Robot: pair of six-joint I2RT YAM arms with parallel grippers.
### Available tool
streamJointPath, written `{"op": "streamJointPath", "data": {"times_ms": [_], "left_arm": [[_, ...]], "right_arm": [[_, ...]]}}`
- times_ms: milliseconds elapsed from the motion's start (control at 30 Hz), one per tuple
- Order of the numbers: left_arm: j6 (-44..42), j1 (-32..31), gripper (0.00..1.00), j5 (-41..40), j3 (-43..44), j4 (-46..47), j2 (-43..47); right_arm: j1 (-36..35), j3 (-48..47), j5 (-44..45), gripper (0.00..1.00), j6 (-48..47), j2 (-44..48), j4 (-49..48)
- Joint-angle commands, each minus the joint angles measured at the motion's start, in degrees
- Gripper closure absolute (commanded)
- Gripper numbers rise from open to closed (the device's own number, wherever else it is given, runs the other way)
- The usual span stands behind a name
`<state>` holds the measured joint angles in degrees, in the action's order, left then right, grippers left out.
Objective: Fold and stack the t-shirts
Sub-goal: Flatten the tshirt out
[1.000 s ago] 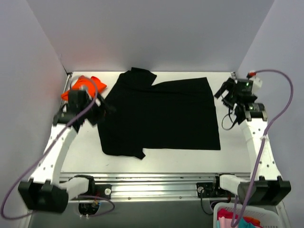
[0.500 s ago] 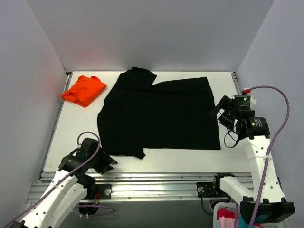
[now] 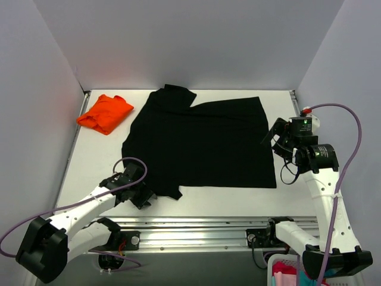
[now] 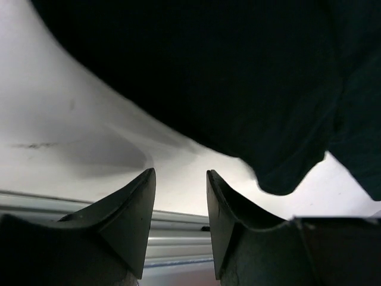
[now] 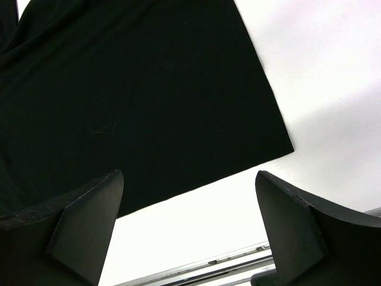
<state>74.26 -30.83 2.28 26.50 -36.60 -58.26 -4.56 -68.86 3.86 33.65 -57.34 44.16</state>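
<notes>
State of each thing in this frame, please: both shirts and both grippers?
black t-shirt: spread out on the table, held by neither gripper.
orange t-shirt: folded, at the far left corner, apart from the black one.
left gripper: open, empty, low beside the black shirt's near-left sleeve.
right gripper: open wide, empty, over the black shirt's right edge.

I count two t-shirts: one black t-shirt (image 3: pixel 202 143) and one orange t-shirt (image 3: pixel 105 113). I have two grippers, my left gripper (image 4: pixel 180 177) and right gripper (image 5: pixel 189 176), and one table (image 3: pixel 89 170).
</notes>
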Motion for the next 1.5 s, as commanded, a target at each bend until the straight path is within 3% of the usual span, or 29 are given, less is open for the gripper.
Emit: {"op": "streamJointPath", "data": {"times_ms": [0, 233, 833, 1467], "left_arm": [[3.3, -1.4, 0.51, -4.1, 2.5, 6.9, -0.3], [3.4, -2.0, 0.5, -5.9, 2.2, 7.7, 2.0], [3.3, -2.7, 0.52, -7.0, 2.4, 8.5, -3.7], [1.7, -3.4, 0.54, -9.2, 8.0, 11.2, -14.9]], "right_arm": [[-0.6, -2.6, 2.4, 0.11, -1.2, -0.3, 1.5], [-1.2, -2.2, 3.4, 0.11, -1.7, -0.1, 1.5], [-1.5, -2.4, 4.4, 0.11, -1.7, -0.6, 1.5], [-1.3, -3.6, 5.3, 0.11, -1.9, -1.3, 2.5]]}}
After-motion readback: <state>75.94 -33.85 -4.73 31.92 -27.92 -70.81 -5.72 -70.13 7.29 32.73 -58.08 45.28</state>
